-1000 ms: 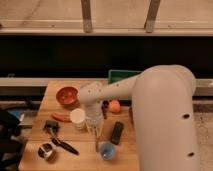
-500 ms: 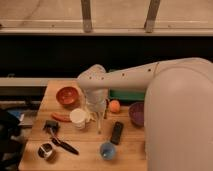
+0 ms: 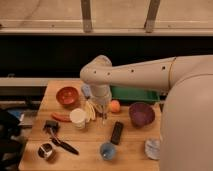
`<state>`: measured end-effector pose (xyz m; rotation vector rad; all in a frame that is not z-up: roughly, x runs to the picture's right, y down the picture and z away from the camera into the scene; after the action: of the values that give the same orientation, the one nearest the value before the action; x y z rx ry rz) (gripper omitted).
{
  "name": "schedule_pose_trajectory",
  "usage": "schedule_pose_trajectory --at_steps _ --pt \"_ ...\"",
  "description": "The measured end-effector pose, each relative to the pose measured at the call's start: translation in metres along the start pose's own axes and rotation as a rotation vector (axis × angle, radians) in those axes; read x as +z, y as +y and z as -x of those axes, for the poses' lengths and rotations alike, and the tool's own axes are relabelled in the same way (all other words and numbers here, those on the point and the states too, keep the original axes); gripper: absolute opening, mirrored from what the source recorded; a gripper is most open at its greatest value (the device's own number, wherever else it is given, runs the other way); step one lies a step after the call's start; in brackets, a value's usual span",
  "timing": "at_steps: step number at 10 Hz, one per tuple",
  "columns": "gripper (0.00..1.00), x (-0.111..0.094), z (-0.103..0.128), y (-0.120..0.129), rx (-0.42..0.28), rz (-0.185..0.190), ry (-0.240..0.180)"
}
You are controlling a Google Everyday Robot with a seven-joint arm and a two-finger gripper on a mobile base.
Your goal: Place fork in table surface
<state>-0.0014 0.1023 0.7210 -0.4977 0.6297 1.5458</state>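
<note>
My gripper [image 3: 103, 111] hangs from the white arm over the middle of the light brown wooden table surface [image 3: 132, 145]. It points straight down. A slim silver fork [image 3: 104, 118] hangs upright from it, with its lower end well above the wood between the white cup [image 3: 77, 119] and the black remote [image 3: 117, 132]. The gripper looks shut on the fork's upper end, which is hidden by the fingers.
A red bowl [image 3: 67, 96], banana [image 3: 90, 111], orange [image 3: 115, 106], purple bowl [image 3: 141, 113] and green bin [image 3: 135, 94] ring the gripper. A blue cup [image 3: 107, 150], black-handled utensil [image 3: 62, 142], small tin [image 3: 46, 151] and crumpled wrapper [image 3: 152, 148] lie near the front edge.
The arm has swung back and to the right. The gripper with the fork has moved from near the blue cup toward the table's middle, beside the banana.
</note>
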Motion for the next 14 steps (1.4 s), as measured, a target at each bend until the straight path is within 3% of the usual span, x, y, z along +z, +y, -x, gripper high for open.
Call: schedule_pose_trajectory --at_steps 4,11,14 --pt "0.00 0.010 -0.006 -0.003 0.002 0.005 0.008" --pt "0.00 0.087 -0.033 0.028 -0.051 0.060 0.170" --pt "0.00 0.109 -0.049 0.035 -0.059 0.082 0.244"
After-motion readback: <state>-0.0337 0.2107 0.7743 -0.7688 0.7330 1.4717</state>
